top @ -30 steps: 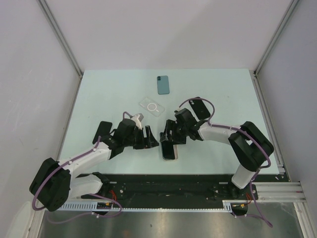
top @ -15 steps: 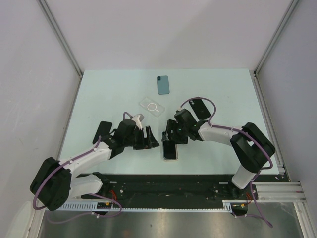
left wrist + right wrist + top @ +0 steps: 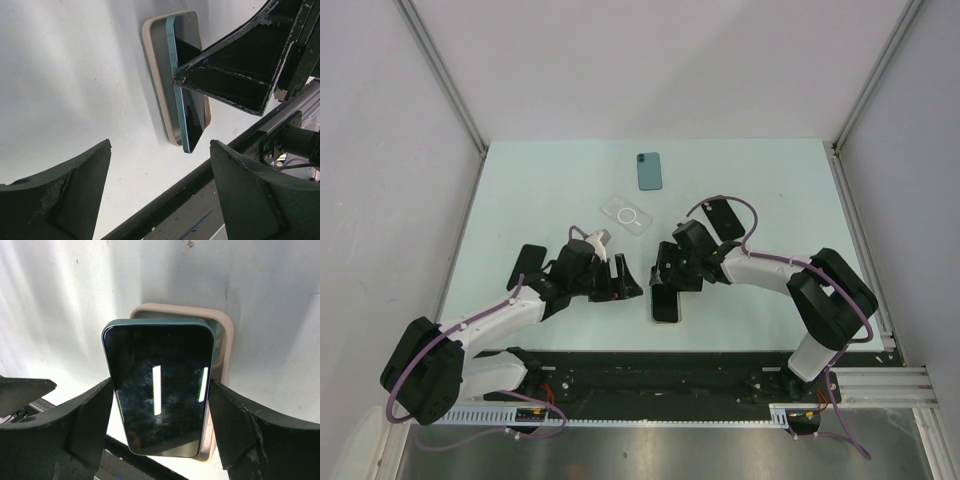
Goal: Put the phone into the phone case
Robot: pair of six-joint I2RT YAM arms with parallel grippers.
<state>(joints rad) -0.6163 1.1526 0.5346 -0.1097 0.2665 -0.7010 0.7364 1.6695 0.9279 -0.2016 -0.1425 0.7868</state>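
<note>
A teal-edged phone [image 3: 157, 390] with a dark screen is held by its long edges between the fingers of my right gripper [image 3: 160, 387]. It lies tilted over a beige phone case [image 3: 225, 340] on the table. In the left wrist view the phone [image 3: 190, 95] has one long edge down in the case [image 3: 156, 85] and the other edge raised, with a right finger [image 3: 235, 75] across it. My left gripper [image 3: 160, 145] is open and empty, just left of the case. In the top view the phone and case [image 3: 666, 303] sit near the front edge between the left gripper [image 3: 620, 282] and the right gripper [image 3: 665, 275].
A second teal phone [image 3: 650, 171] lies at the back of the table. A clear case with a ring [image 3: 627, 214] lies in front of it, and a black case [image 3: 723, 216] lies to the right. The black front rail [image 3: 165, 210] runs just past the case.
The right gripper has shifted slightly right with the phone, which now sits more squarely over the beige case. The left arm has barely moved.
</note>
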